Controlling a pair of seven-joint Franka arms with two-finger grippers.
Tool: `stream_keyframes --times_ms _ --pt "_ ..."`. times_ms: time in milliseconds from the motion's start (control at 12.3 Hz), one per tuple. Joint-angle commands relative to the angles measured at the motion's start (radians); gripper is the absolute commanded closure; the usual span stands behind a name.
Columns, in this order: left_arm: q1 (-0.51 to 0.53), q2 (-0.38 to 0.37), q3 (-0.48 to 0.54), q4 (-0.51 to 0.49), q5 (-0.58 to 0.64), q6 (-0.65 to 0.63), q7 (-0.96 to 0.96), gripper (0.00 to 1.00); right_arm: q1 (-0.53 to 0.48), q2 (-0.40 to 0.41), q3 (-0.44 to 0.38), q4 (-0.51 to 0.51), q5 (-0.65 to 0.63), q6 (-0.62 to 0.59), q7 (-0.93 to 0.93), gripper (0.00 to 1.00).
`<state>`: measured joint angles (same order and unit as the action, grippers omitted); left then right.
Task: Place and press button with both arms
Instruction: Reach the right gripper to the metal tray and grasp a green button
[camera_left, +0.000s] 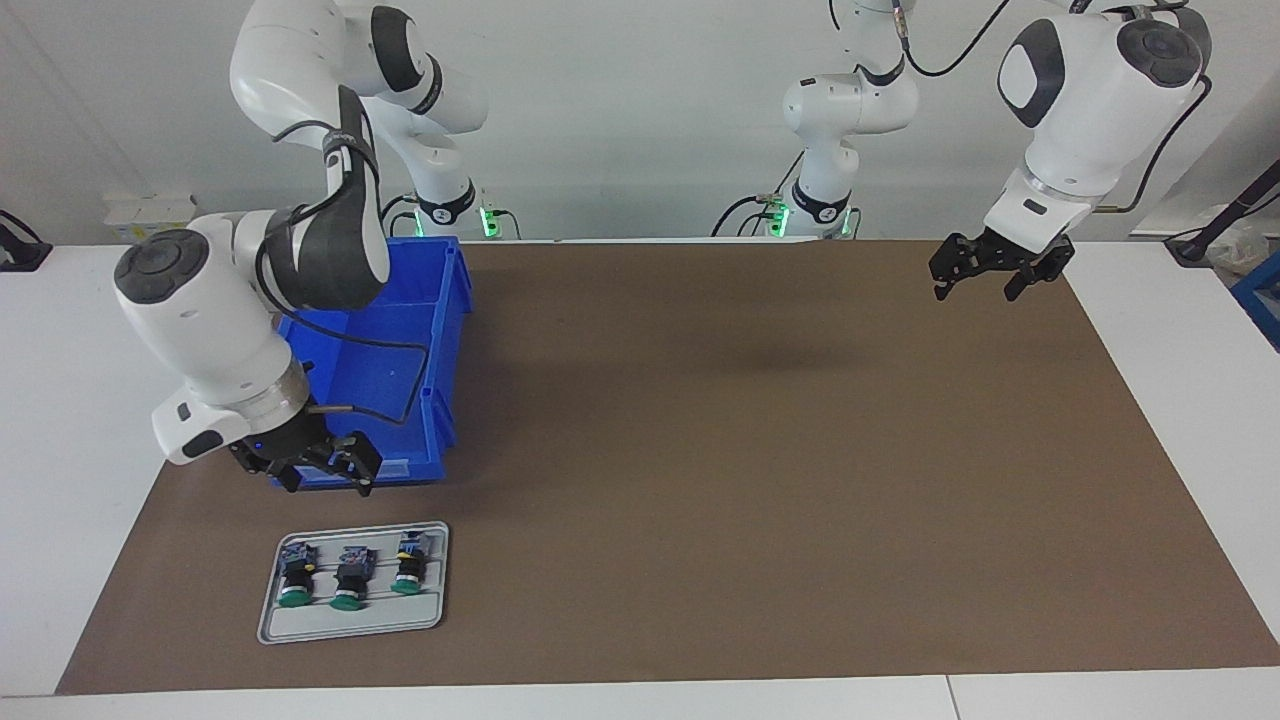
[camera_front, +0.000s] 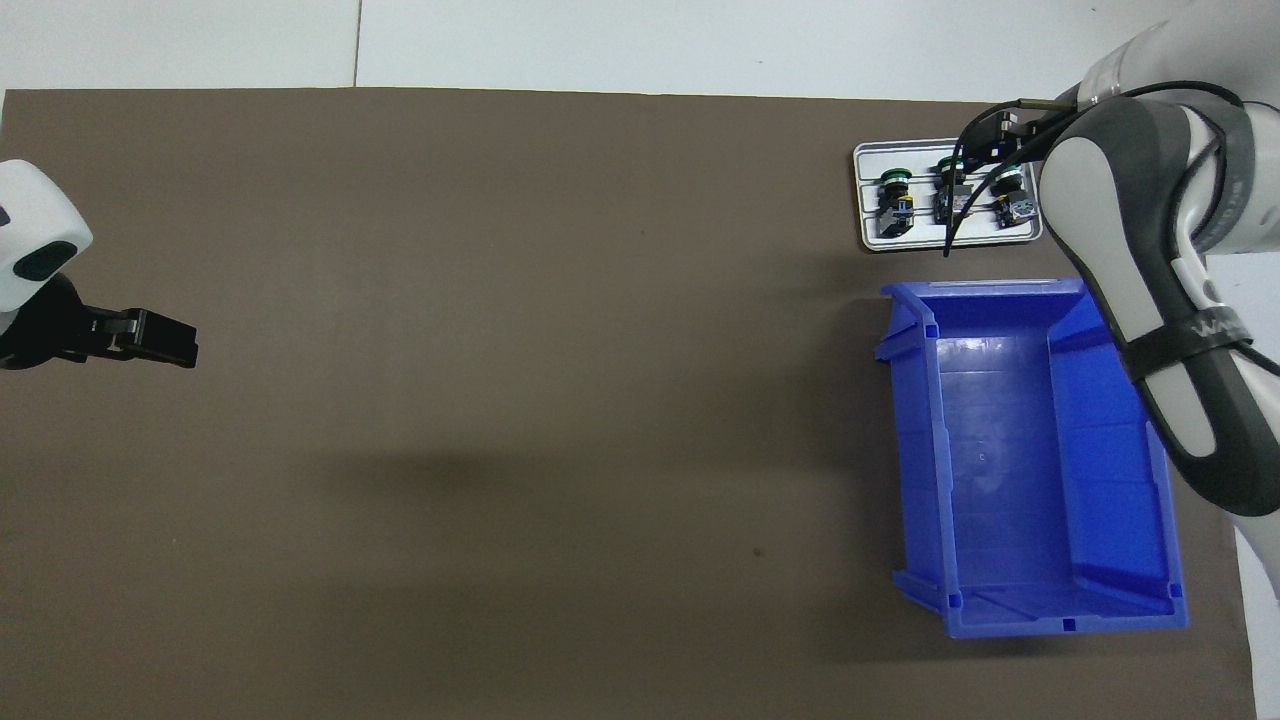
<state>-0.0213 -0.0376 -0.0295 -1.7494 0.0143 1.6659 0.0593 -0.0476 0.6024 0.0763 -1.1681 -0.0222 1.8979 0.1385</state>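
Observation:
Three buttons with green caps (camera_left: 293, 597) (camera_left: 346, 601) (camera_left: 405, 586) lie side by side on a small grey tray (camera_left: 350, 626), caps pointing away from the robots. The overhead view shows the buttons (camera_front: 893, 182) and the tray (camera_front: 866, 236) partly covered by the right arm's cable. My right gripper (camera_left: 328, 486) (camera_front: 990, 135) hangs open in the air over the tray, clear of the buttons, with nothing between its fingers. My left gripper (camera_left: 975, 291) (camera_front: 185, 350) waits open and empty above the mat at the left arm's end.
An empty blue bin (camera_left: 440, 330) (camera_front: 1030, 450) stands just nearer to the robots than the tray. A brown mat (camera_left: 750, 450) covers the table between white margins. The right arm's elbow leans over the bin.

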Motion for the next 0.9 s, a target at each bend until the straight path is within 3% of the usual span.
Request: stream_keyframes --times_ms 0,488,814 --pt "0.004 -0.022 -0.003 -0.019 0.016 0.006 -0.01 0.0 -0.014 0.127 0.01 0.096 -0.012 0.079 -0.058 0.04" --pt "0.004 -0.022 -0.003 -0.019 0.016 0.006 -0.01 0.0 -0.017 0.233 0.0 0.096 -0.041 0.219 -0.086 0.08" --pt "0.004 -0.022 -0.003 -0.019 0.016 0.006 -0.01 0.0 -0.032 0.243 0.0 0.082 -0.047 0.253 -0.12 0.12"
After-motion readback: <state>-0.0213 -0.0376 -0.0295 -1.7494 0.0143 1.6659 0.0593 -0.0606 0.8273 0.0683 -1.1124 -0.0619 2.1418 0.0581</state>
